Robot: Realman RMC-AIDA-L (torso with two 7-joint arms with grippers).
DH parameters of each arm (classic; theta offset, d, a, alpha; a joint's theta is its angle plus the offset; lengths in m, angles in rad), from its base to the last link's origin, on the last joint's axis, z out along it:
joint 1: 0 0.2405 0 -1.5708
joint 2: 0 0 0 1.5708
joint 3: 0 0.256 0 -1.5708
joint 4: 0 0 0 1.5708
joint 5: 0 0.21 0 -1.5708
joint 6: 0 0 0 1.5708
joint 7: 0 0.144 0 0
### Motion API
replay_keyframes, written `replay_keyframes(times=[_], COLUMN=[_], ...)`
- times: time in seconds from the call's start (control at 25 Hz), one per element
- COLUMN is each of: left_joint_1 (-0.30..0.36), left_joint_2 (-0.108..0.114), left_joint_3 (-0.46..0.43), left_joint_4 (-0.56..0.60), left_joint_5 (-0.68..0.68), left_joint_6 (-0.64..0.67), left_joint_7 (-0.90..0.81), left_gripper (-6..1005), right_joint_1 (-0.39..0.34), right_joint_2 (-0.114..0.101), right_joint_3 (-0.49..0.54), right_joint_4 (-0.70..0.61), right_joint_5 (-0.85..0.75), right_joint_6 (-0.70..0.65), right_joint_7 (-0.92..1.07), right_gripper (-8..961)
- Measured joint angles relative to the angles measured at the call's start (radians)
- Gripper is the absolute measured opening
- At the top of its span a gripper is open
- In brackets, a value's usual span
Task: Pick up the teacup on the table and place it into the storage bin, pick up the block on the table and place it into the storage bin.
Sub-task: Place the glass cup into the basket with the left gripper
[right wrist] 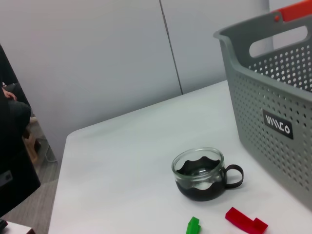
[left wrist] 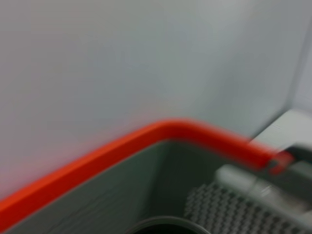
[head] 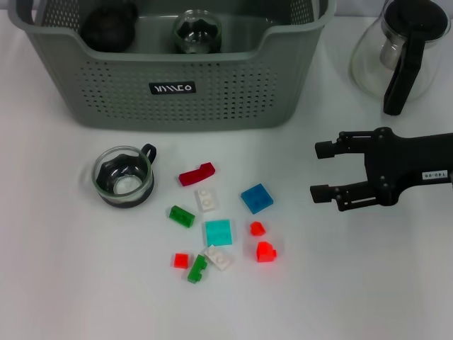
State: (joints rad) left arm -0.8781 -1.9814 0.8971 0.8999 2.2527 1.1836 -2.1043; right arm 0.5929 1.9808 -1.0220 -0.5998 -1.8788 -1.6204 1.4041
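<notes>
Right gripper [head: 320, 171] hangs over the table's [head: 396, 283] right side, jaws wide and holding nothing, pointed toward the blocks. Teacup [head: 124, 176] sits upright on the table just in front of the bin [head: 184, 88], handle turned toward the bin's logo, well apart from the gripper. Between cup and gripper lies a scatter of small blocks: blue block [head: 256, 197] nearest the jaws, red block [head: 266, 251] below it, with cyan, white and green ones close together. A cup and a dark round thing show inside the bin. Left gripper not seen; its wrist view is blurred, probably looking at the bin's inside wall, so its jaws cannot be told. Judgement: a block pick looks likeliest for this arm. Best to descend squarely over the blue block, which stands slightly apart, close across its flat sides, and avoid nudging neighbours. Teapot [head: 400, 49] stands behind the arm; lift clear of it.
</notes>
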Motion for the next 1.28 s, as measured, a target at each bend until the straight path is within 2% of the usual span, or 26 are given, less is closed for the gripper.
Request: replay_keyframes(times=[0.12,0.16,0.24,0.48,0.92,1.28], left_joint_1=[-0.010,-0.024,-0.031,-0.040,-0.047,-0.041], left_joint_2=[-0.001,-0.009,-0.017,-0.037,-0.047,-0.062], left_joint_3=[0.034,0.054,0.056,0.058,0.072,0.072], left_joint_4=[-0.036,-0.085,-0.108,-0.113,-0.129,-0.115], left_joint_5=[0.049,0.107,0.133,0.179,0.199,0.206], left_joint_6=[-0.069,-0.140,-0.167,-0.166,-0.180,-0.177], left_joint_7=[-0.031,-0.051,-0.052,-0.061,-0.064,-0.067], left_gripper=[103,105,108,120,141,371], right_joint_1=[0.008,0.013,0.015,0.030,0.036,0.036], right_joint_2=[0.002,0.003,0.004,0.012,0.015,0.015], right_joint_3=[0.000,0.000,0.000,0.000,0.000,-0.001], right_joint_4=[0.002,0.003,0.003,0.001,0.002,-0.004], right_joint_5=[0.000,0.000,-0.001,-0.001,-0.002,-0.002], right_joint_6=[0.011,0.019,0.022,0.036,0.047,0.043], right_joint_7=[0.004,0.007,0.008,0.011,0.011,0.012], right_gripper=[869,869,869,869,868,868])
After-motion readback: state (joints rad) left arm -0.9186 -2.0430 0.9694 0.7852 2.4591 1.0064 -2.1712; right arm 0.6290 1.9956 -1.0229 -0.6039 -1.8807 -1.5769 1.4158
